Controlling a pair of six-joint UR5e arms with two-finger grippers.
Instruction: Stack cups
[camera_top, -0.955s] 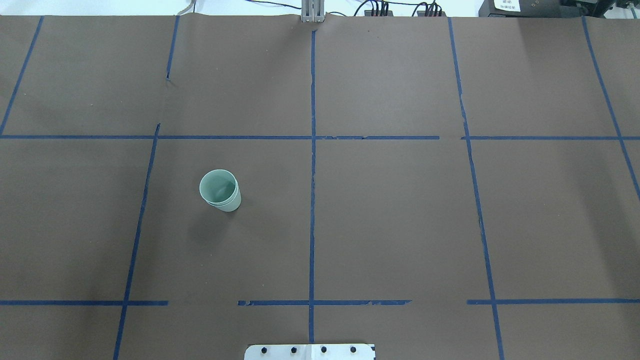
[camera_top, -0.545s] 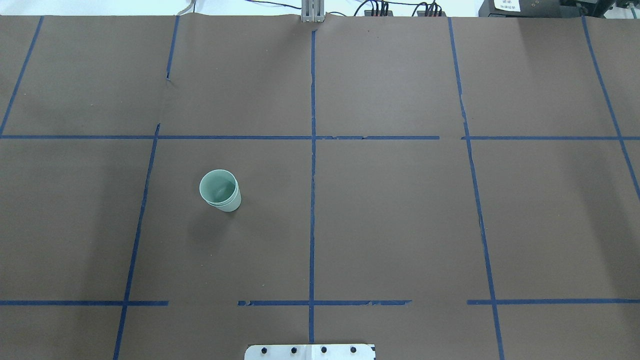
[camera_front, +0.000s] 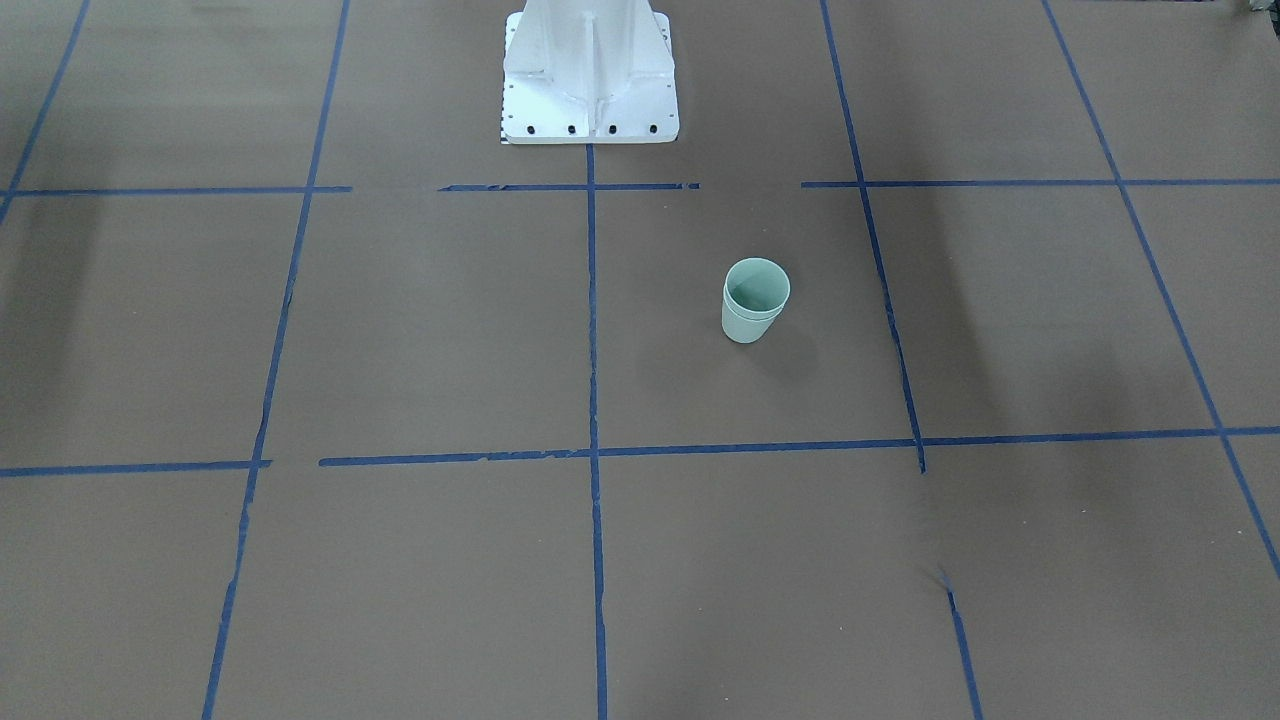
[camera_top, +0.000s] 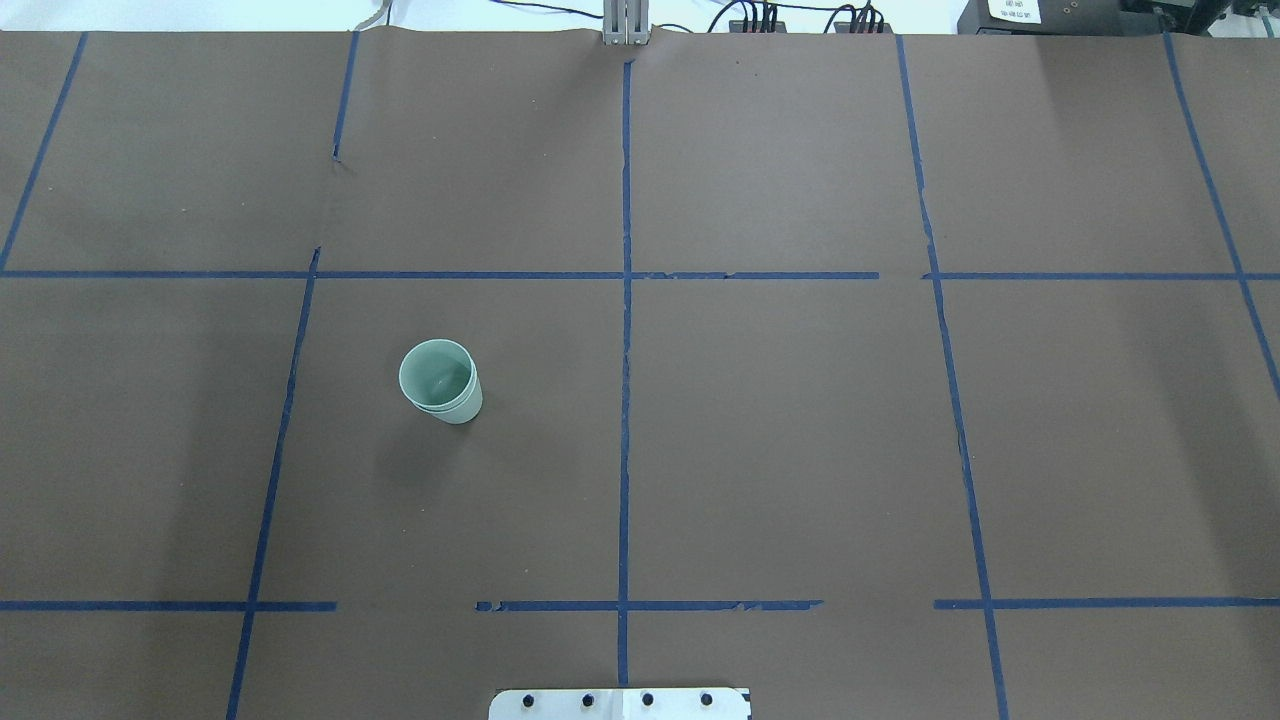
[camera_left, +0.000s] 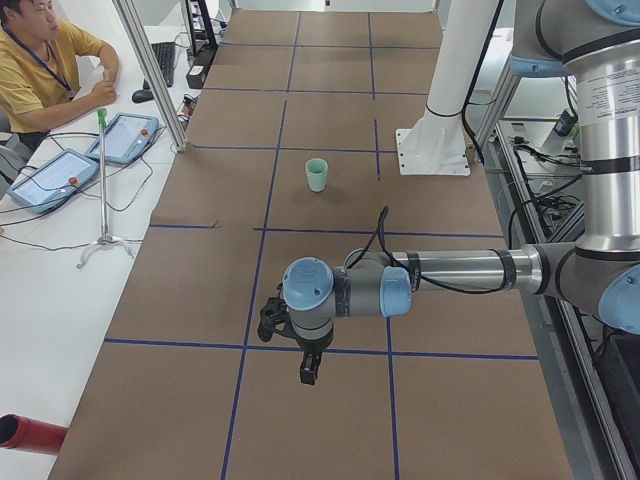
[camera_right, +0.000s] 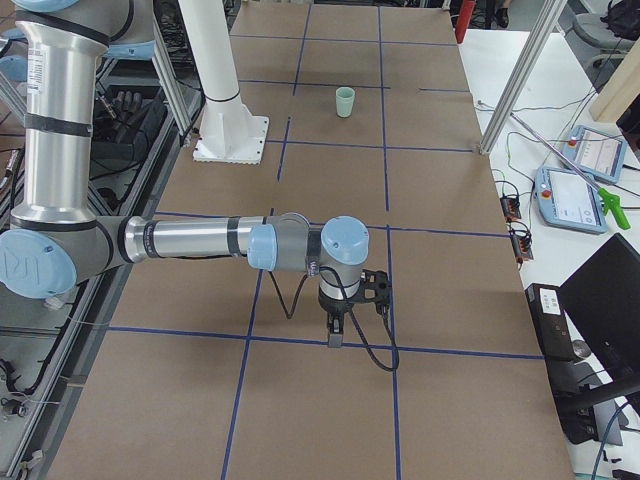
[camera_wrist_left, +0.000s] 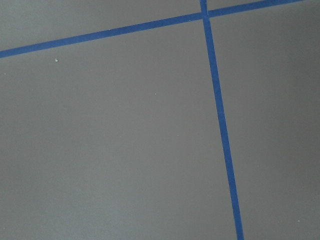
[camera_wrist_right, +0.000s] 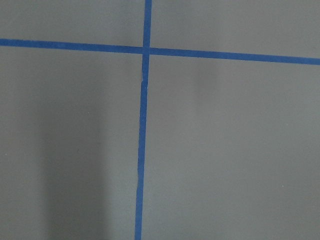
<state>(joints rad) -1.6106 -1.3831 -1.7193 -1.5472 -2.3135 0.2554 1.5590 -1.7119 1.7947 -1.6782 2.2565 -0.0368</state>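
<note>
We see the 2 cups (camera_top: 441, 383) nested, the outer hiding the inner below its rim. We cannot tell how the jaws of the left gripper (camera_left: 309, 372) or right gripper (camera_right: 334, 336) stand. The picture's edge cuts off the base plate (camera_top: 620, 704).

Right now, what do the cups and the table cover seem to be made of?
The cups look like plastic: pale mint, smooth, thin even rims. The cover is likely brown paper: matte, smooth and flat, with small pale specks.
</note>
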